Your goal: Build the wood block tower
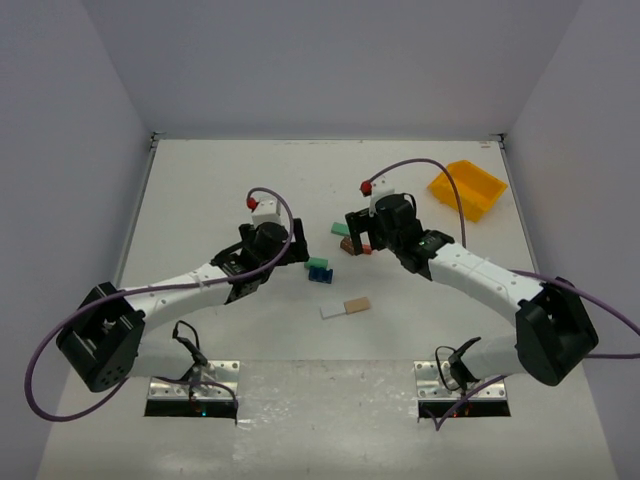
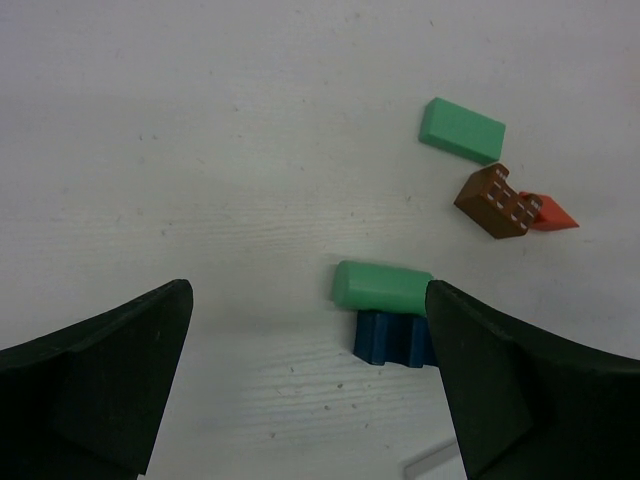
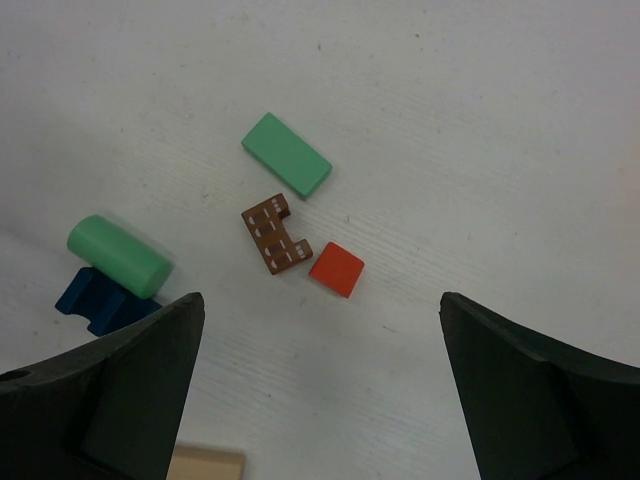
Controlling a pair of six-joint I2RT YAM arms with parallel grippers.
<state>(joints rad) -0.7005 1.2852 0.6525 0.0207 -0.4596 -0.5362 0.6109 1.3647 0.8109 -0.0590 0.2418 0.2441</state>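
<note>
Hovering empty with jaws spread wide, the left gripper (image 2: pixel 308 292) and the right gripper (image 3: pixel 320 300) face each other over the loose pieces of the wood block tower (image 1: pixel 318 268) at the middle of the table (image 1: pixel 200 190). The green cylinder (image 2: pixel 382 287), sitting right beside the blue block (image 2: pixel 388 338), lies just inside the left gripper's finger (image 2: pixel 500 380) at the right of its wrist view. Its long axis runs across the gap from finger to finger, so that arm looks the nearer for it. The brown block (image 3: pixel 272 234), red piece (image 3: pixel 336 269) and flat green block (image 3: pixel 287 154) lie straight ahead of the right gripper's open gap; the pale plank (image 1: pixel 345 306) rests apart, nearer the bases (image 1: pixel 195 385).
</note>
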